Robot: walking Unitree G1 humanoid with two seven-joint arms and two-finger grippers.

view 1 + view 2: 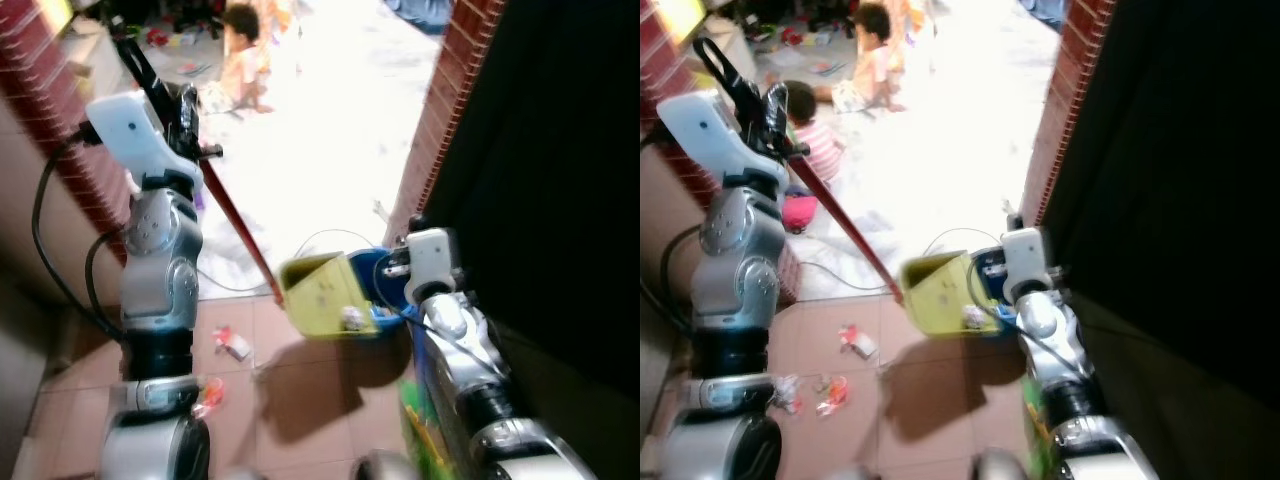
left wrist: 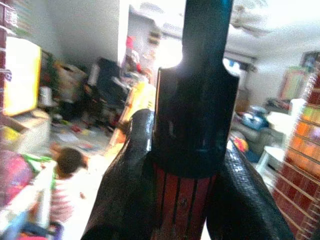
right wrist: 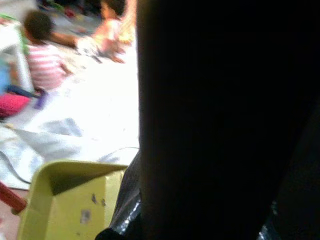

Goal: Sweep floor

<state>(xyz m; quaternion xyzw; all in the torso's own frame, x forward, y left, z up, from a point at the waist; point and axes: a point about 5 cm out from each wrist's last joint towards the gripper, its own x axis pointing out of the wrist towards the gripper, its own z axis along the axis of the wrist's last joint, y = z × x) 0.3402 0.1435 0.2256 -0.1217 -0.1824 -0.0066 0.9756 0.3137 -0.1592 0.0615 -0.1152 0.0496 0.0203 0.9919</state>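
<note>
Left claw (image 2: 180,165) of mine is clenched on the long red dustpan handle with its black upper grip (image 1: 235,215), which slants down from that claw toward the yellow plastic dustpan (image 1: 322,297) beside my right claw (image 1: 400,270); whether that one grips, I cannot tell. Stiff, light and smooth, the stick should swing easily, gripped high. Scraps of red and white litter (image 1: 855,340) lie on the tiled floor (image 1: 300,400) below my left claw.
</note>
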